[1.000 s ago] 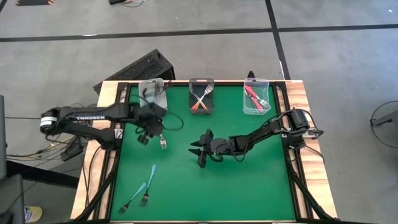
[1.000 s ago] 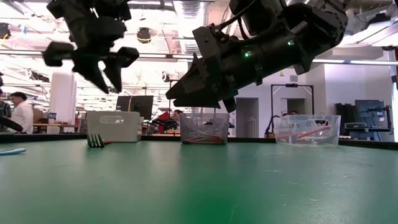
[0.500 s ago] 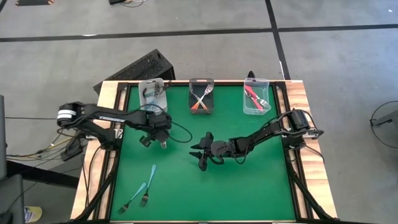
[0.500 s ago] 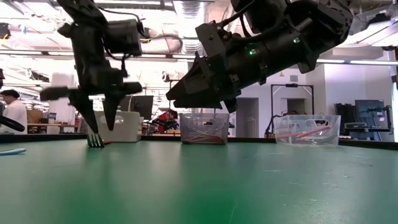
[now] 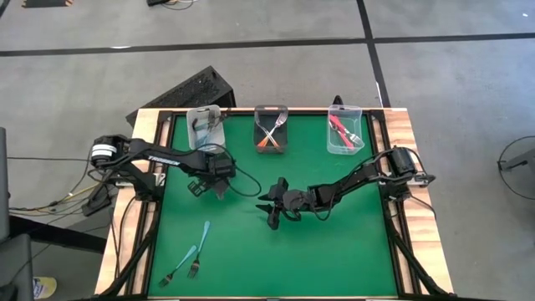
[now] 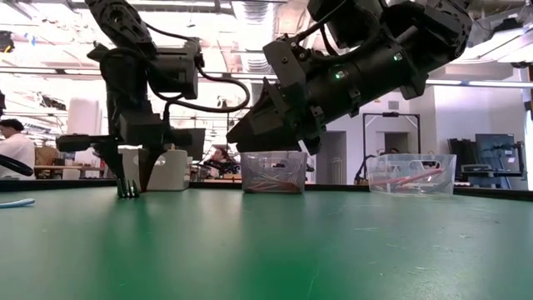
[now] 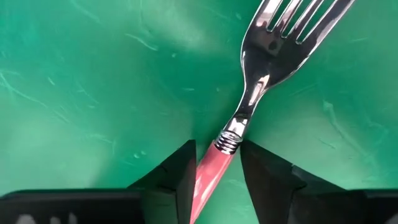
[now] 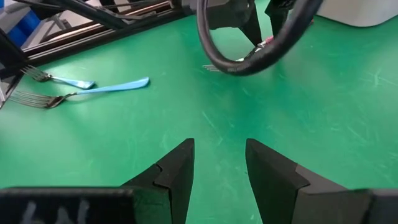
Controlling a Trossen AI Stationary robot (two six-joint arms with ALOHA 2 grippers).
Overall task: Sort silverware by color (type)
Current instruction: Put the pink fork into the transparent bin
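Premises: a robotics laboratory or open-plan test hall. The desk (image 5: 276, 251), green-topped with a wooden border, stands on grey floor marked with dark tape lines (image 5: 251, 46). Beyond it, the low view shows exposed ceiling ducting (image 6: 250, 12), strip lighting, monitors (image 6: 187, 137), further workstations and a seated person (image 6: 17, 150). Loose cables (image 5: 58, 196) trail across the floor.

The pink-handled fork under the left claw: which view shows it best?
Left wrist view: the pink-handled fork lies flat between the left claw's open fingers. High view hides it; low view shows only tines; right wrist view a glimpse.
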